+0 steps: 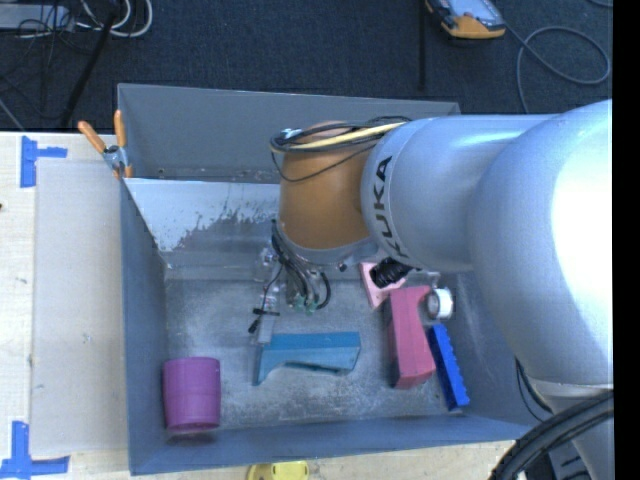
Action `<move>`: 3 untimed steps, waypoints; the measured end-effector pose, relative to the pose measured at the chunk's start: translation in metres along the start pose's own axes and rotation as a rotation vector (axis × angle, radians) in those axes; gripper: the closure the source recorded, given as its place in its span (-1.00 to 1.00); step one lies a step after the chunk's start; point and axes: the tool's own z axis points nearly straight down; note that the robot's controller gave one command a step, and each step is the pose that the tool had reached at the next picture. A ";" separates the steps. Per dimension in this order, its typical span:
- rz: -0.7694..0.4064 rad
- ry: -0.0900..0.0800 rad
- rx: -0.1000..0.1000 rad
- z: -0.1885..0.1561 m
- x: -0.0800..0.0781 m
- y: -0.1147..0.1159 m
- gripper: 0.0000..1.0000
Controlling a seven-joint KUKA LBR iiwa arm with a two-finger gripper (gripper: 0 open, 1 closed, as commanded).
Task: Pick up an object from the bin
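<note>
Bin [145, 298]: grey metal.
Centre: blue wedge [305, 353]; fingers [268, 320] at its 11 o'clock; spread cannot be told.
7 o'clock: purple cylinder [192, 393].
4 o'clock: pink block [410, 340], blue bar [449, 368].

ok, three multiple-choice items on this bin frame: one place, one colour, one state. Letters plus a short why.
1. Where in the view is the purple cylinder?
A. lower left of the bin
B. upper right
C. centre

2. What colour is the block nearest the gripper?
A. yellow
B. blue
C. purple

3. How does the pink block lie?
A. on the purple cylinder
B. outside the bin
C. on the bin floor beside the blue brick

Answers:
1 A: it sits by the lower-left corner.
2 B: the blue block lies just below the gripper.
3 C: it rests alongside the blue brick at the right.
</note>
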 end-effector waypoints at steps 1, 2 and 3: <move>-0.208 0.001 0.000 0.010 0.001 -0.006 -1.00; -0.011 0.000 -0.001 -0.019 -0.019 -0.053 -1.00; -0.050 -0.005 0.000 -0.021 -0.033 -0.070 -1.00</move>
